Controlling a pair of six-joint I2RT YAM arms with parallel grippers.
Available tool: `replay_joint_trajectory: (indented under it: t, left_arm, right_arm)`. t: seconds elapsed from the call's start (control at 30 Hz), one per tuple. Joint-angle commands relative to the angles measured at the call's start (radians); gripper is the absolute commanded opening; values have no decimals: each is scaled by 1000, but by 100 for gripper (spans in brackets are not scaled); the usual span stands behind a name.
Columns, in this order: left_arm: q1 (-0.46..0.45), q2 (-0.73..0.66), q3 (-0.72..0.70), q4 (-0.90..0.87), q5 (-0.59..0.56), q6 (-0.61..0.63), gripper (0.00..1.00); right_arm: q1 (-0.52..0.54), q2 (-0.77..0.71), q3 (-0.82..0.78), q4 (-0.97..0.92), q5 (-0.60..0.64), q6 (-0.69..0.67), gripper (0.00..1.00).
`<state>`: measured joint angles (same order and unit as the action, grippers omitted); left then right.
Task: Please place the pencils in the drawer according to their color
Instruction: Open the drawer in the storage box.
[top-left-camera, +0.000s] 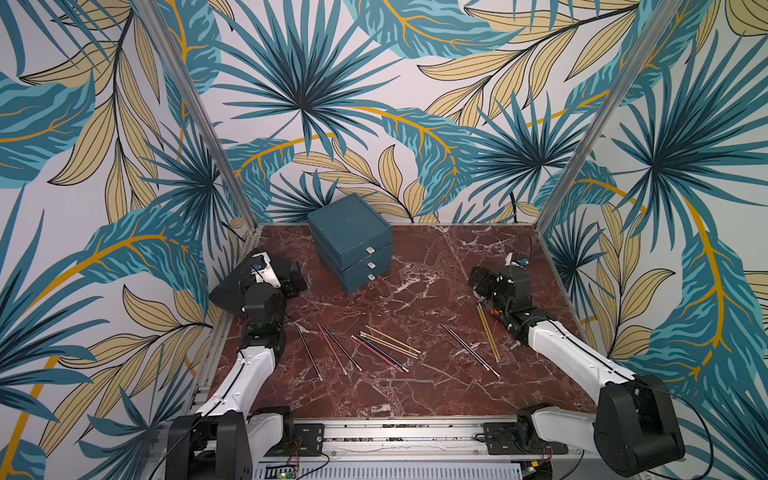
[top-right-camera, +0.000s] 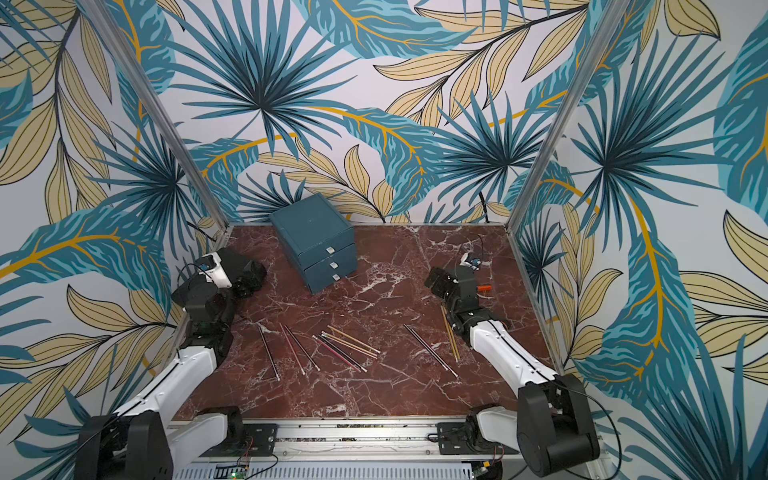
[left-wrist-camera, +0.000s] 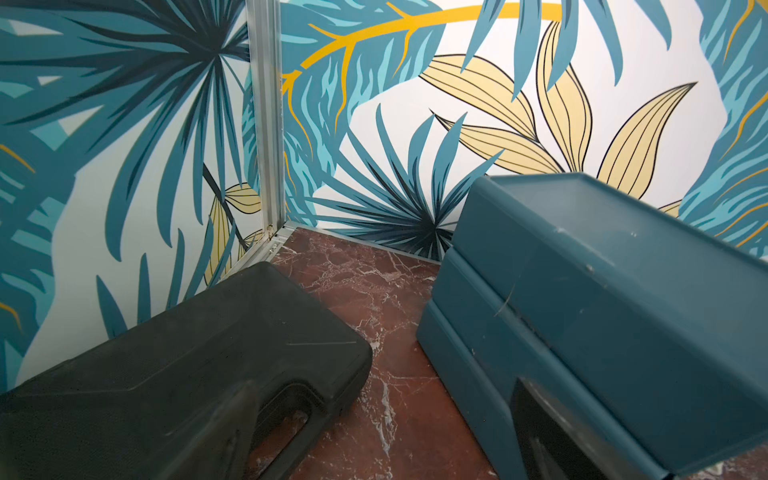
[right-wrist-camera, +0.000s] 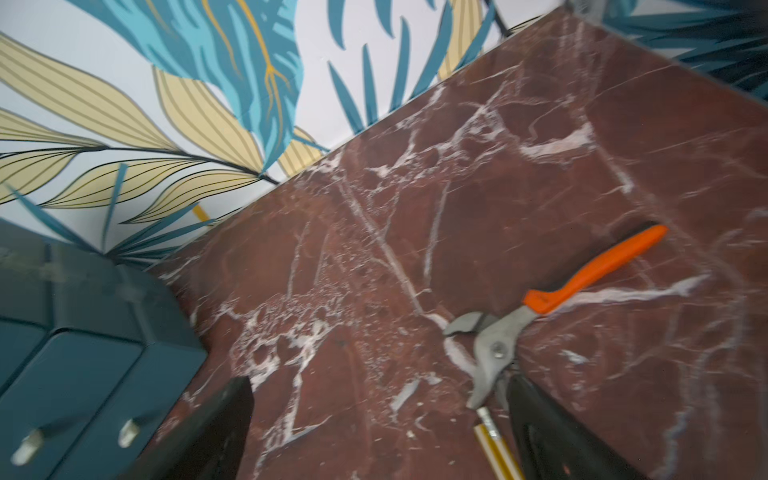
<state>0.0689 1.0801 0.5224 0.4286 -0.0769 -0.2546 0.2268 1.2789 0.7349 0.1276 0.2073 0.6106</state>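
Because the arms cover them in both top views, pliers (right-wrist-camera: 582, 282) show clearly only in the right wrist view, black case (left-wrist-camera: 187, 374) only in the left wrist view | dark red marble table (top-left-camera: 415, 395), leaf-print walls (top-left-camera: 374, 104) | left gripper (top-left-camera: 296, 279) and right gripper (top-left-camera: 478, 279): jaws apart, empty | pencils (top-left-camera: 386, 347) loose behind both grippers; closed drawer chest (top-left-camera: 353, 241) between them, ahead.

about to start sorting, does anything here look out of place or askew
Pliers lie beside two yellow pencils, a tool with no place among them. The chest sits turned askew to the back wall, its paint scuffed.
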Motion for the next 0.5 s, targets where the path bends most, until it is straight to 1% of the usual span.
replay_joint_trajectory:
  t: [0.0, 0.13, 0.2, 0.3, 0.37, 0.47]
  left_arm:
    - [-3, -15, 66, -160, 12, -72, 100]
    - [-3, -19, 95, -198, 12, -152, 100]
    - [-1, -14, 110, -215, 48, -189, 100]
    - [0, -3, 140, -256, 50, -262, 100]
    - [0, 8, 163, -279, 60, -290, 100]
    - [1, 18, 188, -302, 77, -319, 100]
  right_arm:
    - [65, 57, 64, -10, -84, 86, 99]
    - [144, 152, 144, 20, -147, 129, 98]
    - [184, 210, 203, 24, -171, 142, 94]
    - [226, 290, 278, 46, -215, 171, 86]
    - [245, 338, 320, 78, -255, 195, 81]
    - [261, 411, 381, 121, -311, 223, 77]
